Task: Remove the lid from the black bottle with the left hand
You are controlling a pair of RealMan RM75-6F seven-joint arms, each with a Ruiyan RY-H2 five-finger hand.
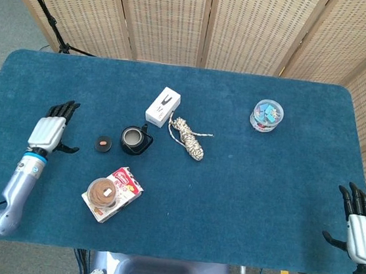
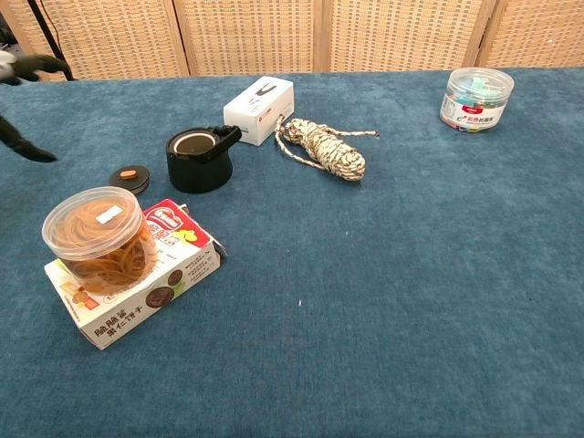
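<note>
The black bottle (image 1: 132, 139) (image 2: 197, 159) stands open-topped left of the table's centre. Its small black lid (image 1: 103, 144) (image 2: 129, 177), with an orange spot on top, lies flat on the blue cloth just left of the bottle. My left hand (image 1: 48, 132) is open, fingers spread, well left of the lid and holding nothing. In the chest view only the fingertips (image 2: 27, 64) of that hand show at the left edge. My right hand (image 1: 359, 230) hangs open at the table's near right corner, seen in the head view only.
A white box (image 1: 163, 106) and a coiled rope (image 1: 189, 138) lie right of the bottle. A tub of rubber bands (image 2: 94, 233) sits on a snack box (image 2: 155, 274) near the front left. A clear jar (image 1: 267, 115) stands far right.
</note>
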